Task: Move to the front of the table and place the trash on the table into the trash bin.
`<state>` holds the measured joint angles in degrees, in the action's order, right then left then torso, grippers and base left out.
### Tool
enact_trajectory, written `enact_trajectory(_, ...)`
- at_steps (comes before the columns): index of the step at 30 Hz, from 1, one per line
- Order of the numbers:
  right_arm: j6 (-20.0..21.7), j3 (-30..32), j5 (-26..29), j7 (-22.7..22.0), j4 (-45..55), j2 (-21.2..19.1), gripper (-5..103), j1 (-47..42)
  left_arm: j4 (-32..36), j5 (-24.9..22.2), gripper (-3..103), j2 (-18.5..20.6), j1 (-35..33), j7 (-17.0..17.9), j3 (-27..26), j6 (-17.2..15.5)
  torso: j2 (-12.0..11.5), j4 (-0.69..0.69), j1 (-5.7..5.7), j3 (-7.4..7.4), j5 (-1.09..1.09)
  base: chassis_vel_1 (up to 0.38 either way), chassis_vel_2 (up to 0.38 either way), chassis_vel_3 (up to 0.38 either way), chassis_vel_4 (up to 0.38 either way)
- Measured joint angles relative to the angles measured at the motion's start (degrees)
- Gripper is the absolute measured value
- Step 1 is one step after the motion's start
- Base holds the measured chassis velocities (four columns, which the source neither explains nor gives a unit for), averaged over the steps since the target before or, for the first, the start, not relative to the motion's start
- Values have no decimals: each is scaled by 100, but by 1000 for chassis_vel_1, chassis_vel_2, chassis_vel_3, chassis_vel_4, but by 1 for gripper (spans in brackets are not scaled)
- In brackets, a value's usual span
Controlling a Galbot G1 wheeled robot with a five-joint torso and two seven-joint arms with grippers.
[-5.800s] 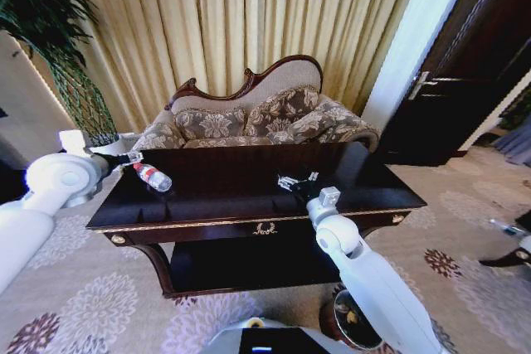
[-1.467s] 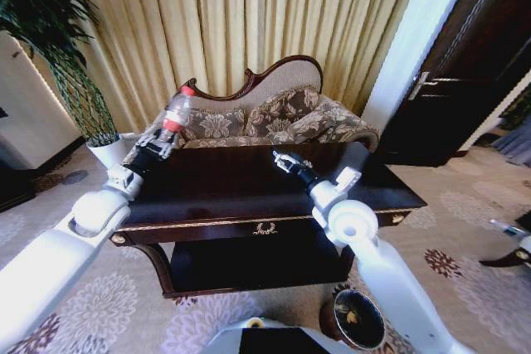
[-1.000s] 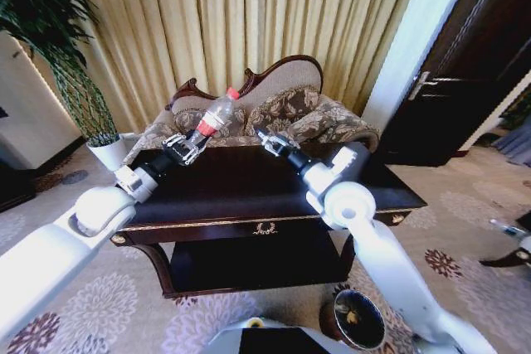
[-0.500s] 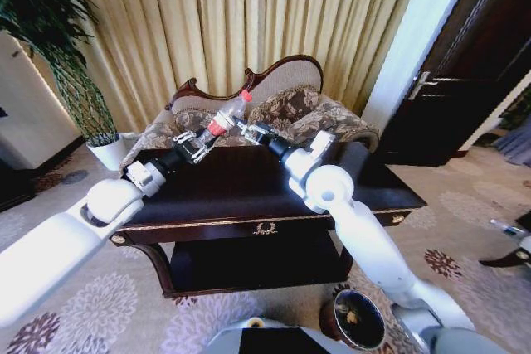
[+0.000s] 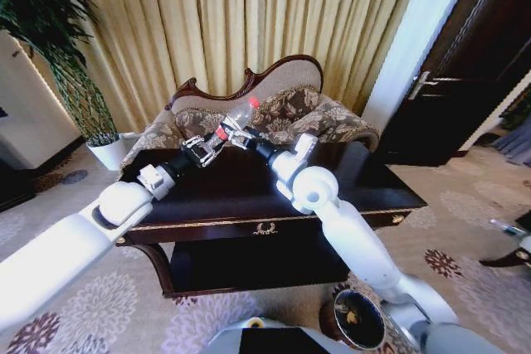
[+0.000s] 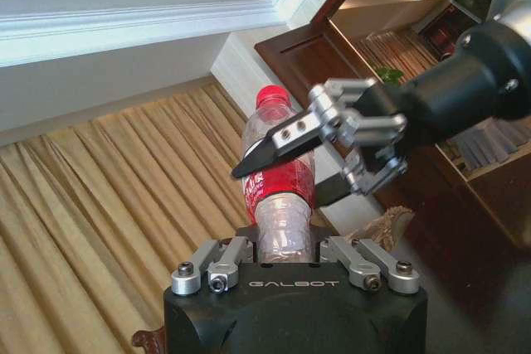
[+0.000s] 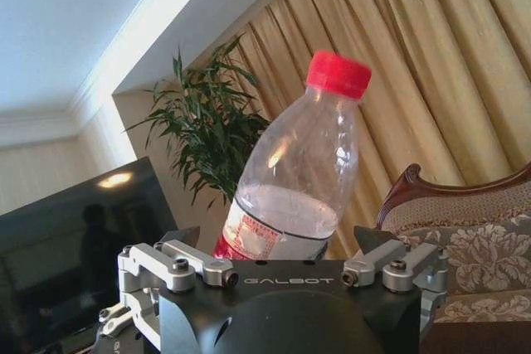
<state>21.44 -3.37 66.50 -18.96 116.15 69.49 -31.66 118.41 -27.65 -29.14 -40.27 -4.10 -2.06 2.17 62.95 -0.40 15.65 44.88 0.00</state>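
Note:
A clear plastic bottle (image 5: 235, 118) with a red cap, part of the trash, hangs tilted above the far side of the dark table (image 5: 249, 192). My left gripper (image 5: 211, 143) is shut on its lower end. My right gripper (image 5: 238, 135) has come in from the other side. It is open, one finger on each side of the red label. In the left wrist view the bottle (image 6: 280, 192) rises from the left gripper (image 6: 286, 248) and the right gripper (image 6: 297, 173) straddles it. In the right wrist view the bottle (image 7: 300, 184) stands between the right gripper's (image 7: 286, 264) fingers. The trash bin (image 5: 358, 319) stands on the carpet by the table's near right corner.
A patterned sofa (image 5: 286, 109) stands right behind the table, with gold curtains (image 5: 249, 14) beyond it. A potted plant (image 5: 58, 55) is at the far left and a dark door (image 5: 469, 80) at the right. Patterned carpet (image 5: 91, 304) lies around the table.
My left gripper picked the bottle up from the table's left side and carried it up and toward the middle. My right gripper rose from the table top and moved left onto the bottle.

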Motion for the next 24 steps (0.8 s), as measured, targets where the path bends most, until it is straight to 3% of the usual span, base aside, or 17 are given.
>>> enact_trajectory(8, -7, -57, -22, -149, -84, 110, 100, 138, 90, -66, 30, -4, -68, 65, 2, -94, 1, 1, 0, 0, 0, 0, 0, 0, 0)
enact_trajectory(10, -14, -61, -24, -187, -97, 123, 95, 153, 104, -68, 30, 3, -106, 72, -30, -98, 1, 0, 0, 0, 0, 0, 0, 0, 0)
enact_trajectory(12, -36, -85, -66, -175, -109, 134, 79, 159, 145, -77, 30, 41, -268, 155, -151, -107, 0, 0, 0, 0, 0, 0, 0, 0, 0)
enact_trajectory(15, -64, -102, -113, -111, -110, 137, 74, 138, 178, -81, 30, 57, -383, 208, -236, -107, 0, 0, 0, 0, 0, 0, 0, 0, 0)
enact_trajectory(16, -77, -117, -166, -39, -115, 143, 63, 109, 229, -81, 30, 85, -498, 287, -307, -130, 0, 1, 0, 0, 0, 0, 0, 0, 0)
enact_trajectory(18, -80, -118, -193, -6, -117, 147, 58, 93, 269, -81, 30, 105, -551, 356, -337, -162, 0, 1, 0, -1, 0, 0, 0, 0, 0)
enact_trajectory(20, -83, -118, -209, 14, -117, 152, 58, 81, 295, -90, 35, 121, -579, 419, -350, -178, 0, 1, 0, -1, 0, 0, 0, 0, 0)
enact_trajectory(21, -84, -118, -230, 36, -111, 152, 51, 72, 308, -121, 40, 127, -588, 476, -357, -203, 0, 0, 0, -1, 0, 0, 0, 0, 0)
enact_trajectory(24, -85, -119, -275, 84, -100, 105, 48, 65, 320, -167, 51, 124, -582, 539, -370, -275, 0, 0, 0, -1, 0, 0, 0, 0, 0)
